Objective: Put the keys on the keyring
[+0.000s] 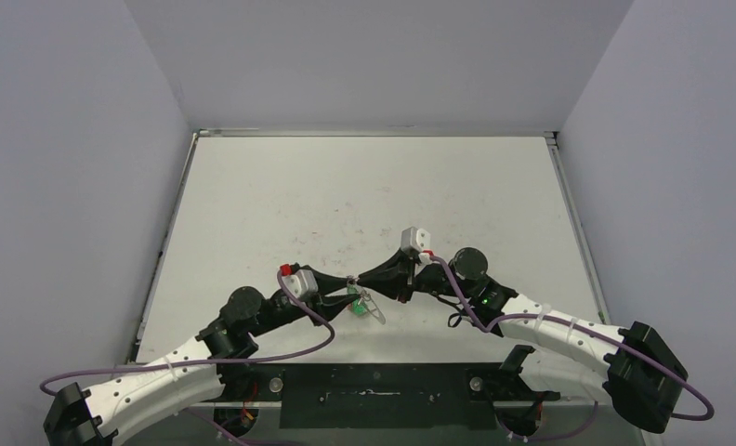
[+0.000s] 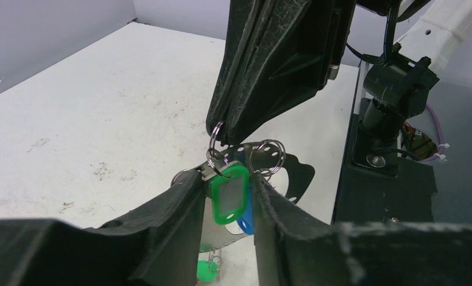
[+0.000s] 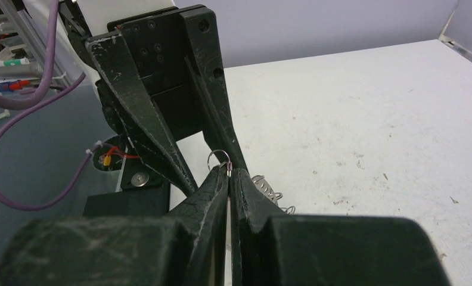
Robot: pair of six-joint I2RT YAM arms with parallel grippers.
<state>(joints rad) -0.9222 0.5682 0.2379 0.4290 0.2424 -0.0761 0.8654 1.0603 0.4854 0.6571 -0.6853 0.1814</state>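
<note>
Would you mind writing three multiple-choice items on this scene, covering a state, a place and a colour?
1. The right gripper is: A wide open; B shut on a small wire loop; C shut on a red tag.
2. The green tag is: A between the fingers of the left gripper; B pinched in the right gripper; C far from both grippers.
3. The tag just behind it is: A red; B blue; C yellow.
Key: 1 B, its tips meet on the loop; 2 A, a finger flanks each side; 3 B, the blue tag shows there.
</note>
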